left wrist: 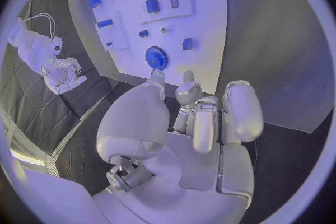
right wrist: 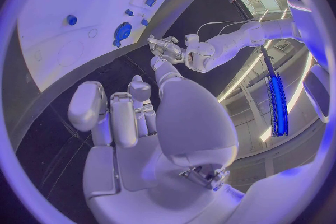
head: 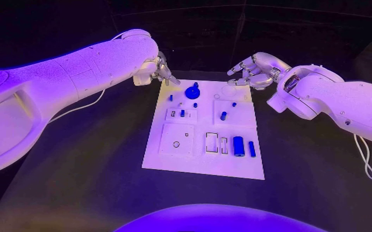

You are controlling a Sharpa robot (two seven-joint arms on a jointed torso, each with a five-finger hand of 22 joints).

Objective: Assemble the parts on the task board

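We see the task board (head: 203, 165) at the table's (head: 77, 189) centre. On it, a gear (head: 192, 93) sits at twelve o'clock, a short peg (head: 223, 116) near the middle, and a cylinder (head: 238, 146) with a thin pin (head: 252, 149) just beside it at four o'clock. Off the board, the left hand (head: 161, 72) hangs at eleven o'clock, the right hand (head: 252, 73) at one o'clock.

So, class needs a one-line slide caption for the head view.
Both hands, left hand and right hand, hover empty at the far edge of the white task board, blue gear nearest the left.
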